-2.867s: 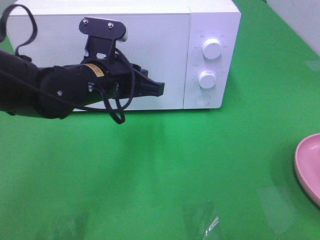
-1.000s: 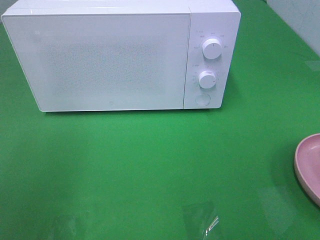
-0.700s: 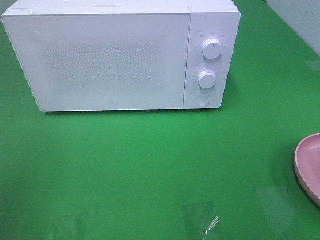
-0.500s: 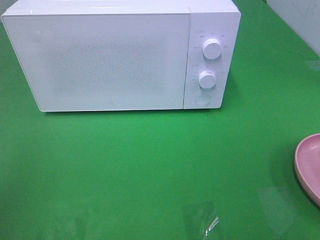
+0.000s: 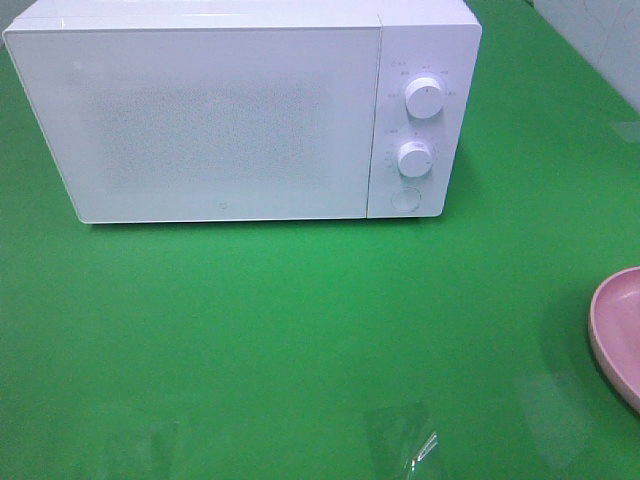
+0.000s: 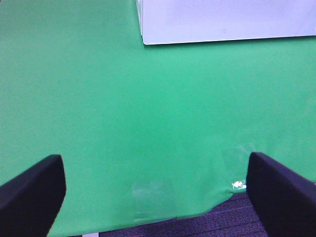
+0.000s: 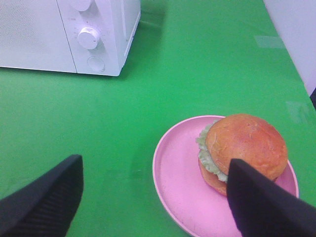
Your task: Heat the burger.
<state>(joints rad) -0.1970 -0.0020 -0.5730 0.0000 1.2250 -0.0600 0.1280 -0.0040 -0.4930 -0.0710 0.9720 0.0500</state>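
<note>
Far left to centre of the scene: a white box-shaped microwave oven (image 5: pixel 240 110) stands on the green cloth-covered table (image 5: pixel 300 340), its wide frosted door (image 5: pixel 210 120) closed flush. At the right of its front, a control panel carries two round white knobs (image 5: pixel 424 98), one above the other, with a round white push button (image 5: pixel 404 200) below them.

Near left: the left gripper (image 6: pixel 158 192), seen only in its wrist view, hangs above bare green cloth at the table's near edge, black fingers (image 6: pixel 32 195) spread wide with nothing between them. A clear tape patch (image 6: pixel 153 197) lies on the cloth beneath.

Near centre: a further clear tape patch (image 5: pixel 400 435) on the cloth.

Right: a round pink plastic plate (image 7: pixel 187 182) sits on the cloth, well apart from the oven; the high view shows only its edge (image 5: pixel 615 335). The round burger with glossy brown bun and frilly green lettuce (image 7: pixel 242 148) rests on the plate, toward its far right side. The right gripper (image 7: pixel 155 197) hangs above the plate's near side, black fingers (image 7: pixel 261 202) wide apart, gripping nothing.
</note>
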